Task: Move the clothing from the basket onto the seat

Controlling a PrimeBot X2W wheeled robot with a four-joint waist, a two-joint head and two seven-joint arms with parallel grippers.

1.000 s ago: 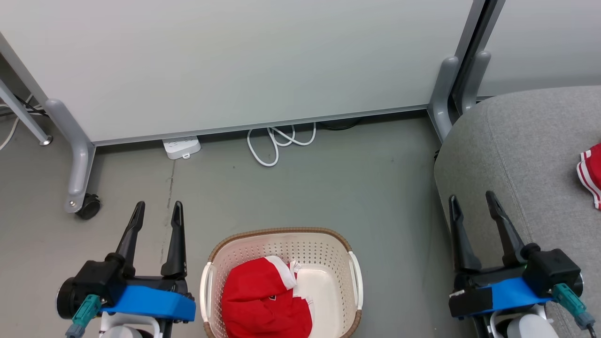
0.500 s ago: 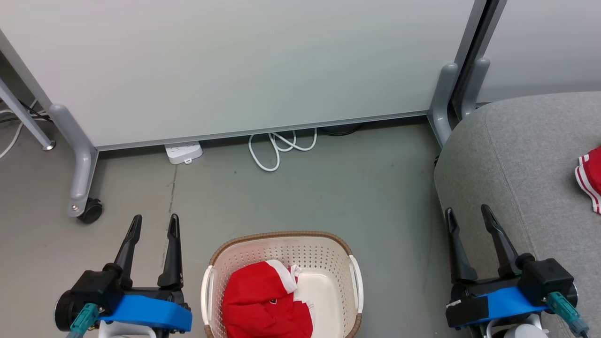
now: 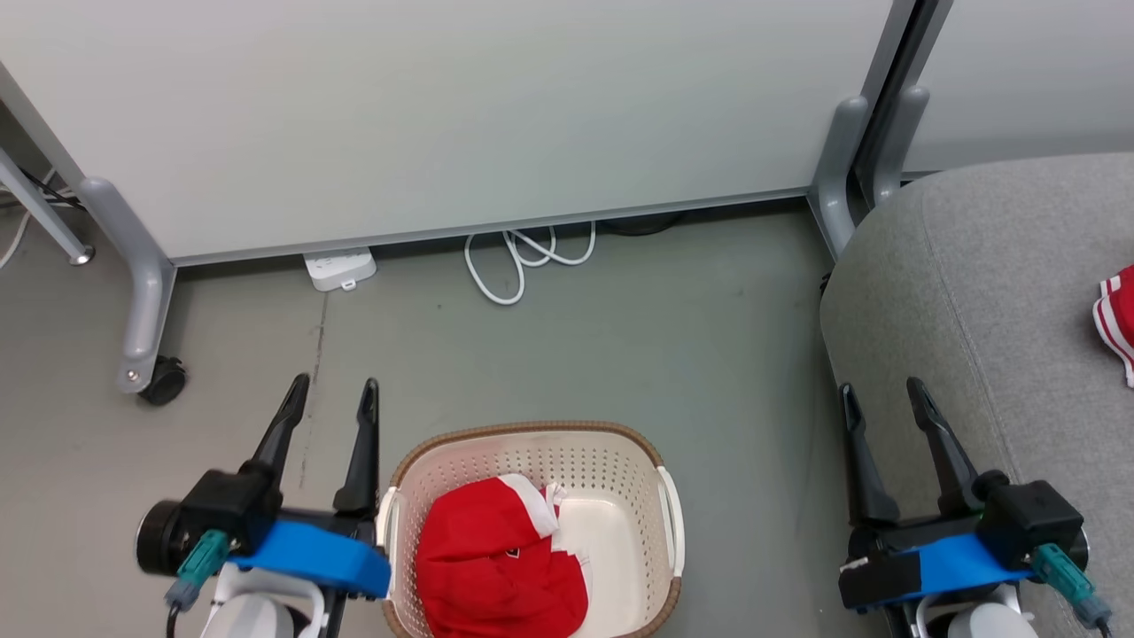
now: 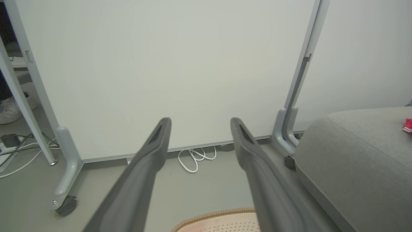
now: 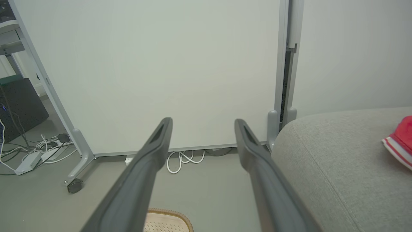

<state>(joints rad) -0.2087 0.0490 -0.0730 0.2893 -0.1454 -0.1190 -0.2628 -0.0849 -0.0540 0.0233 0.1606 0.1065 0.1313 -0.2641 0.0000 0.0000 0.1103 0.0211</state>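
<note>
A cream basket (image 3: 532, 441) with a brown rim stands on the floor at the bottom centre, its rim (image 4: 222, 214) also low in the left wrist view. Red clothing (image 3: 496, 558) with white trim lies crumpled in its left half. Another red garment with white stripes (image 3: 1118, 319) rests on the grey seat (image 3: 992, 283) at the right edge. My left gripper (image 3: 335, 392) is open and empty, just left of the basket's rim. Open and empty too, my right gripper (image 3: 881, 394) hangs over the seat's left edge.
A white partition panel (image 3: 443, 115) on grey wheeled feet (image 3: 142, 354) closes off the far side. A white power strip (image 3: 339, 268) and a coiled white cable (image 3: 523, 261) lie at its base. Bare grey floor lies between the basket and the panel.
My left gripper has moved right and forward, ending beside the basket's left rim. The right gripper has barely moved. The head camera shifted slightly.
</note>
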